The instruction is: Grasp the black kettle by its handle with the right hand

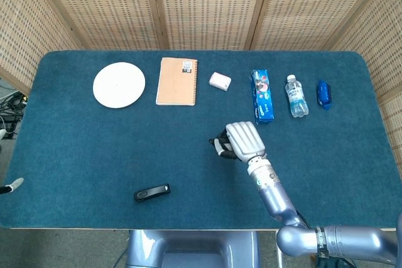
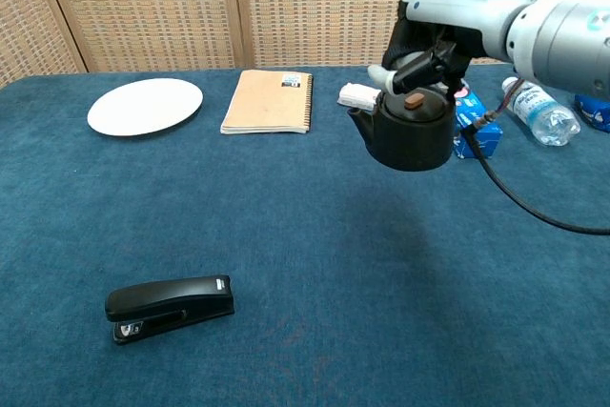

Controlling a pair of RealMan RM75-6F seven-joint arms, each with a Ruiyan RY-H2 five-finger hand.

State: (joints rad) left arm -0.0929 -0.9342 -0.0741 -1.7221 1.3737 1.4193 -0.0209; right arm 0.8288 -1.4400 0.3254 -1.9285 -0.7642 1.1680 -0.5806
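The black kettle hangs in the air above the blue table, spout pointing left, a small brown knob on its lid. My right hand grips its handle from above. In the head view the right hand covers most of the kettle, of which only a dark edge shows at the hand's left. The tip of my left hand shows at the left edge of the head view.
A black stapler lies near the front left. Along the back stand a white plate, a tan notebook, a small white box, a blue carton, a water bottle and a blue packet.
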